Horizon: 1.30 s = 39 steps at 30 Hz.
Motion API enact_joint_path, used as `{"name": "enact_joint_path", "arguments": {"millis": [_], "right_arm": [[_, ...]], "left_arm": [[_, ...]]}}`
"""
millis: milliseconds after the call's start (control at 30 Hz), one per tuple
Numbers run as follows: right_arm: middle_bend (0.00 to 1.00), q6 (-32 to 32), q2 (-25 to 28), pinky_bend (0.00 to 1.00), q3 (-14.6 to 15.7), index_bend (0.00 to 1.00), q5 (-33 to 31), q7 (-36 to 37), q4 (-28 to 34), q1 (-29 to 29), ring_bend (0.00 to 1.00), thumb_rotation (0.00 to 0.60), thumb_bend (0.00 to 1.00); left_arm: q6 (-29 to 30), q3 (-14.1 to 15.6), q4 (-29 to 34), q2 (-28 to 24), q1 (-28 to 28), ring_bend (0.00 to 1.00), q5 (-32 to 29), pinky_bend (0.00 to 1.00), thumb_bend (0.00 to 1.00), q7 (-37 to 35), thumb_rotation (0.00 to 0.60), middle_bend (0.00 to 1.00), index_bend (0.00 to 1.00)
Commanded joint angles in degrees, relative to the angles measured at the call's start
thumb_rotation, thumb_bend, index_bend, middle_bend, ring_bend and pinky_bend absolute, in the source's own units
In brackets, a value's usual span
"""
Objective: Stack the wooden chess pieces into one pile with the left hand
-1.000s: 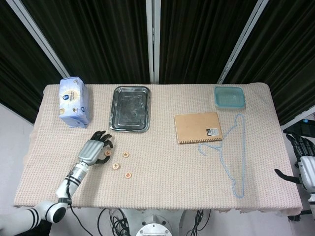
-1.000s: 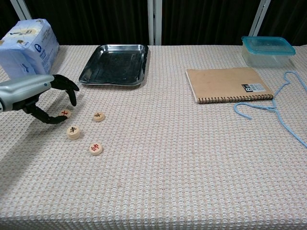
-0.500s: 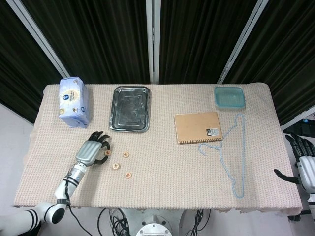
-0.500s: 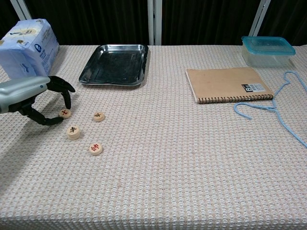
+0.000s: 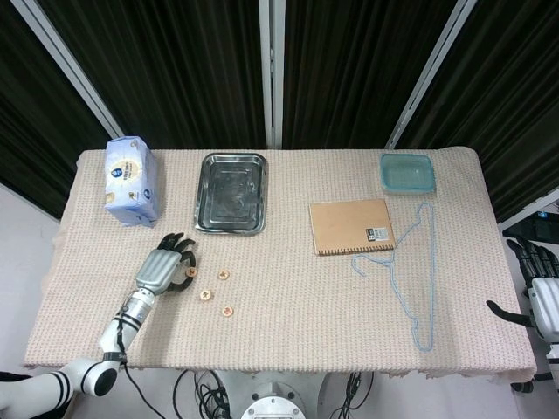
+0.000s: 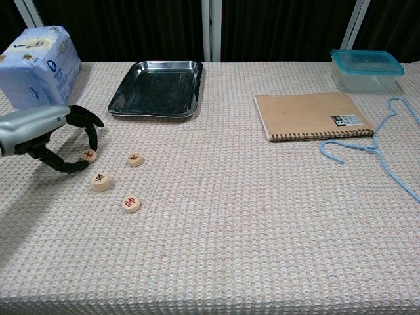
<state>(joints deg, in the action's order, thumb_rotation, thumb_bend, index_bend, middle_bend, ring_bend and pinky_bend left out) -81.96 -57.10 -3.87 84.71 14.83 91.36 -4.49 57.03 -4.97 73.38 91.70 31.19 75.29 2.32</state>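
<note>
Several round wooden chess pieces lie flat and apart on the cloth at the front left. The leftmost piece (image 6: 88, 155) (image 5: 191, 271) has a red mark. The others are one to its right (image 6: 135, 159) (image 5: 224, 275), one nearer (image 6: 100, 180) (image 5: 206, 295) and the nearest (image 6: 131, 203) (image 5: 228, 311). My left hand (image 6: 46, 131) (image 5: 162, 266) hovers low over the leftmost piece. Its fingers (image 6: 92, 131) arch over the piece's far side and its thumb curls along the near side, without a clear grip. My right hand (image 5: 541, 288) hangs off the table's right edge, fingers spread, holding nothing.
A tissue pack (image 6: 39, 62) stands at the back left, close behind my left hand. A steel tray (image 6: 157, 95) lies beyond the pieces. A brown notebook (image 6: 308, 115), a blue hanger (image 6: 394, 151) and a teal lidded box (image 6: 366, 69) lie on the right side.
My left hand has drawn back slightly to the left and its fingers have lowered around the leftmost piece. None of the pieces has moved. The right hand is still.
</note>
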Motion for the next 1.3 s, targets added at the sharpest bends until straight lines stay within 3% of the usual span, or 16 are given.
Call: {"name": "enact_joint_path", "arguments": {"millis": [33, 233, 467, 633, 1300], "right_arm": [[0.00, 0.0, 0.0, 0.00, 0.0, 0.00, 0.1, 0.0, 0.0, 0.0, 0.00, 0.600, 0.08], [0.00, -0.1, 0.0, 0.00, 0.0, 0.00, 0.1, 0.0, 0.1, 0.0, 0.00, 0.600, 0.08], [0.00, -0.3, 0.3, 0.00, 0.2, 0.00, 0.6, 0.5, 0.1, 0.1, 0.00, 0.600, 0.07], [0.00, -0.7, 0.4, 0.00, 0.3, 0.00, 1.0, 1.0, 0.1, 0.3, 0.00, 0.600, 0.08], [0.00, -0.6, 0.4, 0.00, 0.4, 0.00, 1.2, 1.0, -0.1, 0.2, 0.00, 0.600, 0.08]], "left_arm": [[0.1, -0.1, 0.2, -0.1, 0.0, 0.00, -0.1, 0.00, 0.30, 0.1, 0.600, 0.14, 0.49], [1.7, -0.4, 3.6, -2.0, -0.2, 0.00, 0.8, 0.00, 0.30, 0.5, 0.600, 0.14, 0.49], [0.3, 0.1, 15.6, -8.6, 0.2, 0.00, 0.6, 0.00, 0.30, 3.7, 0.600, 0.14, 0.47], [0.6, 0.9, 20.9, -10.5, 0.0, 0.00, 0.5, 0.00, 0.30, 6.1, 0.600, 0.14, 0.47], [2.3, 3.9, 17.5, -6.4, -2.2, 0.00, 2.2, 0.00, 0.30, 2.9, 0.600, 0.14, 0.46]]}}
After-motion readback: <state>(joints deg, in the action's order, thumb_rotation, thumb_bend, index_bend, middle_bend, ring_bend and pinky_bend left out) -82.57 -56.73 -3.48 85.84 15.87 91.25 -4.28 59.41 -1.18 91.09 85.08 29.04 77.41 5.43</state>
